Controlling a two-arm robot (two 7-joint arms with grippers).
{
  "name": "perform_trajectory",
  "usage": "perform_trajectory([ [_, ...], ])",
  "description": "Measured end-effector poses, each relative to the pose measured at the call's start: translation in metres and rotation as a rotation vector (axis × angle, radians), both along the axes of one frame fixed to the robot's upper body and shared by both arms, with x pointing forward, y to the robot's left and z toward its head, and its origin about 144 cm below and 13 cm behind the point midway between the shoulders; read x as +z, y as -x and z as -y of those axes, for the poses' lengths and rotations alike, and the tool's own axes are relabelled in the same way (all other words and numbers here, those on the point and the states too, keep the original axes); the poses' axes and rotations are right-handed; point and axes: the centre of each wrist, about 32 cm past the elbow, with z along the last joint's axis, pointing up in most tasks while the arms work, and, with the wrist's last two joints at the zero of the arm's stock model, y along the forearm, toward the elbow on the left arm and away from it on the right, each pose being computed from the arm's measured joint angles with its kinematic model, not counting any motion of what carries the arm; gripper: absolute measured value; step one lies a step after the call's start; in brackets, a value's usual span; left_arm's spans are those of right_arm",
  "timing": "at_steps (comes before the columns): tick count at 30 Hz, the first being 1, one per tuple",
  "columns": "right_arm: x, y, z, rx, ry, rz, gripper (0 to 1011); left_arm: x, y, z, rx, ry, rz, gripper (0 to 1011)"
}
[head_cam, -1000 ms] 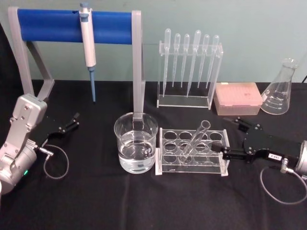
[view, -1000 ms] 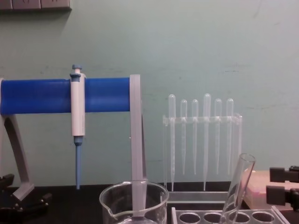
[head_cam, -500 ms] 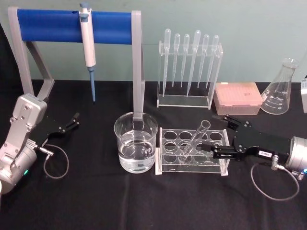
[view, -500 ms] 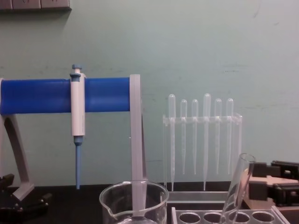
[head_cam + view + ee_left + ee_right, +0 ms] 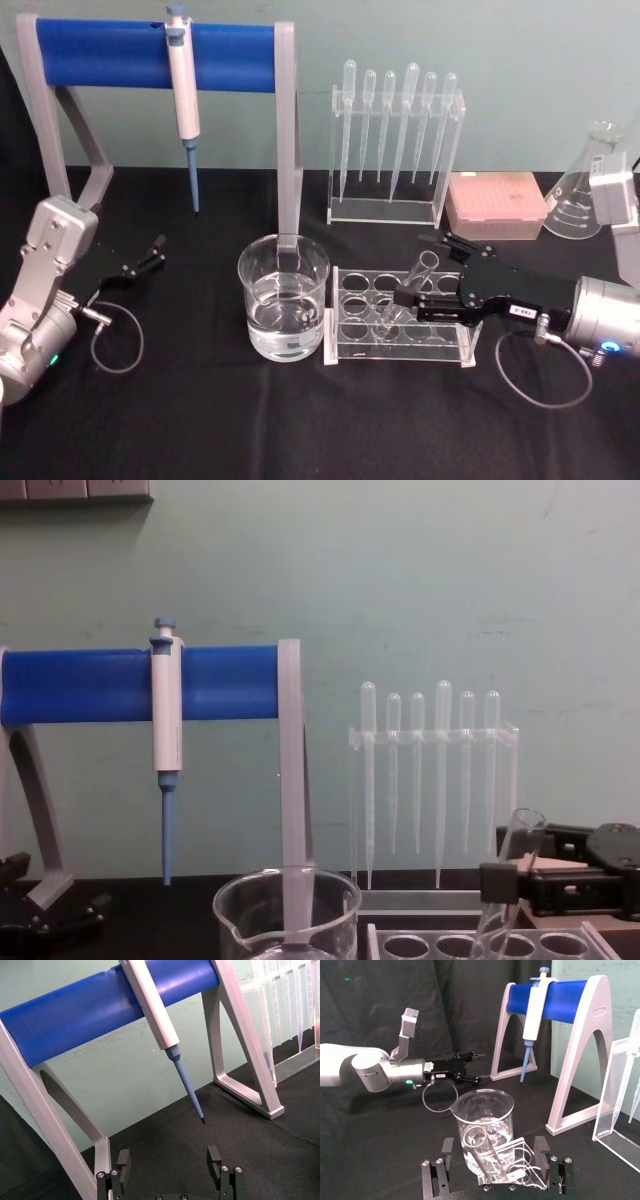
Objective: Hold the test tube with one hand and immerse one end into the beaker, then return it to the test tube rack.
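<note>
My right gripper (image 5: 414, 270) reaches in over the right end of the test tube rack (image 5: 345, 347), and my fingers stand wide, one on each side of the test tube (image 5: 519, 838), not closed on it. The tube sits in one of the rack's holes, leaning with its rim tipped toward the back and right. Its upper part stands clear above the rack top. From the chest view one finger looks level with the tube just below the rim. I cannot be sure whether that finger grazes the glass or sits just beside it.

The beaker (image 5: 283, 300) stands just left of the rack, holding clear liquid. My left gripper (image 5: 152, 252) rests parked at the far left of the table, fingers apart.

I judge the tube to be light and stiff, but thin-walled, so it needs a gentle squeeze. Smooth glass will slip between hard fingers, and once wet it will slip more. The best hold seems to be the bare stretch between the rack top and the flared rim, where the flare can catch the tube if it slides. I would close squarely across it, then draw it out along its own lean so that it does not lever against the hole
</note>
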Motion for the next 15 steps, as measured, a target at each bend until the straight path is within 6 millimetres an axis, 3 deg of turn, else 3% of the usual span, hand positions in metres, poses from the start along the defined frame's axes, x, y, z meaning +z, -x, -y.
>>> perform_trajectory([
  [15, -0.0024, -0.0017, -0.0048, -0.005, 0.006, 0.015, 985, 0.0, 0.0, 0.0, 0.0, 0.0, 0.0, 1000],
])
